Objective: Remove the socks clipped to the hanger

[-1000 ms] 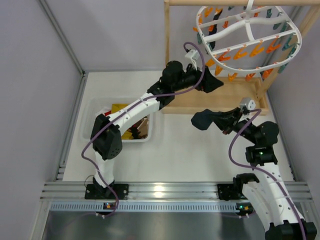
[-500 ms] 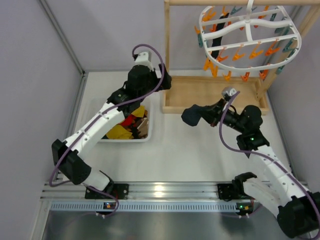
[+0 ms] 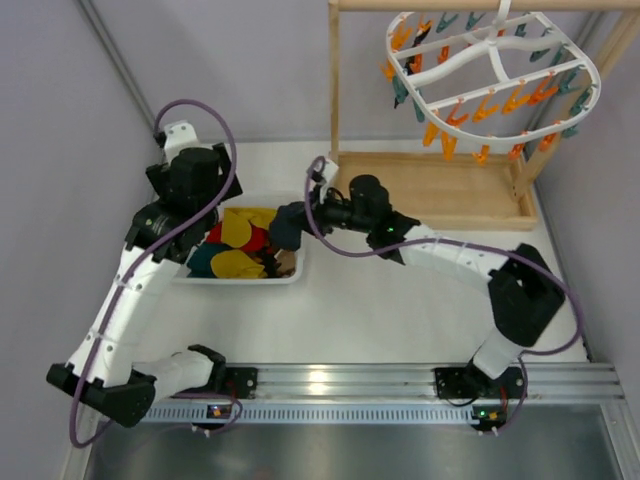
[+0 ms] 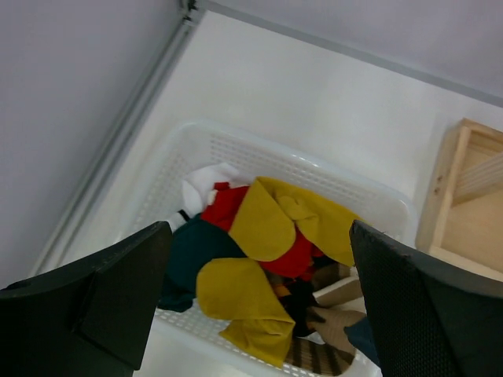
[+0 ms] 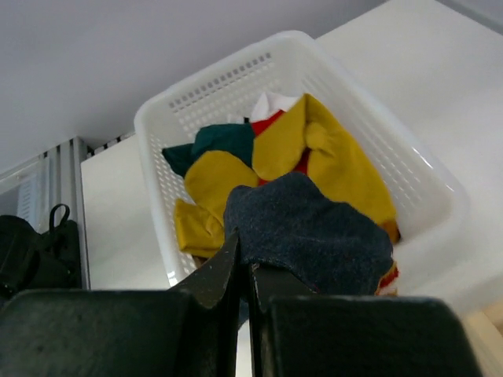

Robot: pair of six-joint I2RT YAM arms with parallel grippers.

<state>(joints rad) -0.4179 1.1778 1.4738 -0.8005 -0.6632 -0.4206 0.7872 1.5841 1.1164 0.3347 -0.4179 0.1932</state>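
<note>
The white oval hanger [image 3: 497, 52] with orange and teal clips hangs at the top right; I cannot make out a sock on it. My right gripper [image 3: 300, 222] is shut on a dark navy sock [image 3: 284, 229] and holds it over the right end of the white basket [image 3: 190, 276]. In the right wrist view the shut fingertips [image 5: 244, 263] pinch the sock's edge [image 5: 314, 236] above the basket [image 5: 236, 59]. My left gripper [image 4: 259, 314] is wide open and empty above the basket [image 4: 236, 141]; it sits at the basket's far left [image 3: 198, 196]. Mustard yellow pieces [image 4: 236, 290] lie in the pile.
The basket holds mixed clothes: red, dark teal, yellow and brown striped. The wooden rack's post [image 3: 333, 80] and base tray [image 3: 440, 190] stand behind the right arm. A grey wall and rail [image 3: 140, 230] run along the left.
My left arm swung from the hanger leftward to above the basket. My right arm carried the navy sock left from mid-table to over the basket. The hanger swung.
</note>
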